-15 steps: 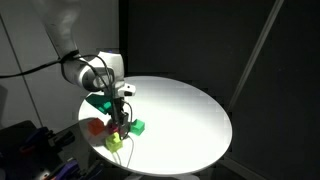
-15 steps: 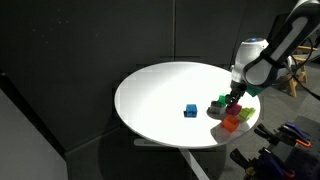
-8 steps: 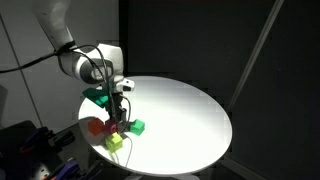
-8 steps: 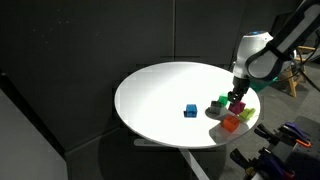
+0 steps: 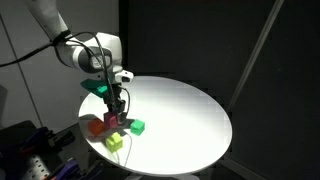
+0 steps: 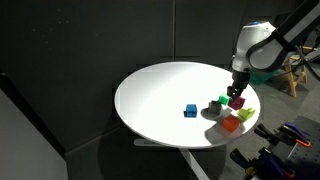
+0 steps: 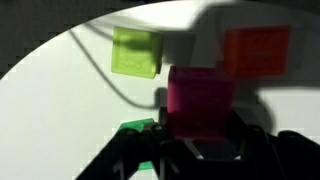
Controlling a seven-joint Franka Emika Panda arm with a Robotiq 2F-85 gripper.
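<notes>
My gripper (image 5: 117, 112) is shut on a magenta block (image 5: 113, 121) and holds it just above the round white table (image 5: 190, 110), near its edge. In the wrist view the magenta block (image 7: 200, 100) sits between my dark fingers (image 7: 200, 142). Below and around it lie a yellow-green block (image 7: 136, 52), an orange block (image 7: 257, 50) and a green block (image 7: 135, 128). The gripper (image 6: 237, 94) with the magenta block (image 6: 237, 101) also shows in an exterior view, above the green block (image 6: 221, 103), the orange block (image 6: 231, 124) and the yellow-green block (image 6: 245, 114).
A blue block (image 6: 190, 110) lies alone nearer the table's middle (image 6: 170, 90). Black panels stand behind the table. Equipment stands on the floor beside the table's edge (image 5: 40, 150). The orange block (image 5: 95, 127), green block (image 5: 137, 126) and yellow-green block (image 5: 114, 142) cluster by the rim.
My arm has risen and the gripper has moved up with the magenta block in it. The other blocks have not moved.
</notes>
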